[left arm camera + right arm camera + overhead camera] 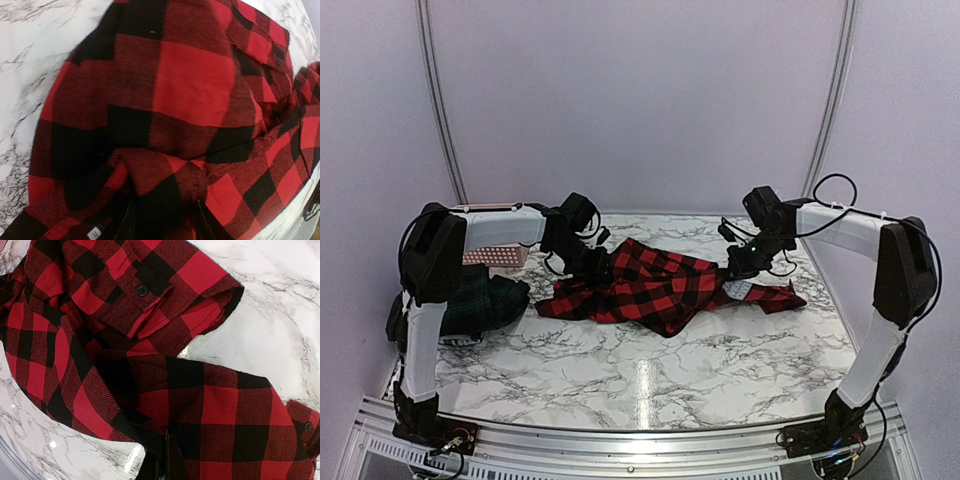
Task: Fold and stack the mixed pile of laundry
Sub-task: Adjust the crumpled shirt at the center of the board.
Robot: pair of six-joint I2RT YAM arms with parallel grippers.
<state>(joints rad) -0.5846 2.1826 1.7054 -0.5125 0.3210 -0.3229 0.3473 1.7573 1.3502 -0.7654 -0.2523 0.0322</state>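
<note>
The red-and-black checked shirt (655, 285) lies crumpled across the middle of the marble table (650, 370). My left gripper (592, 265) is at its left end. In the left wrist view the shirt (192, 85) fills the frame, and a bunched fold sits between my left gripper's (165, 220) dark fingers. My right gripper (740, 265) is at the shirt's right end. In the right wrist view it (170, 465) is shut on the cloth's edge (215, 405). A dark green plaid garment (480, 300) lies in a heap at the left under my left arm. The navy and striped garments are out of view.
The pink lattice basket (495, 257) stands at the back left behind the green heap. A buttoned cuff (150, 295) lies on the table beyond my right gripper. White walls close in the back and both sides. The table's metal rail (640, 440) runs along the near edge.
</note>
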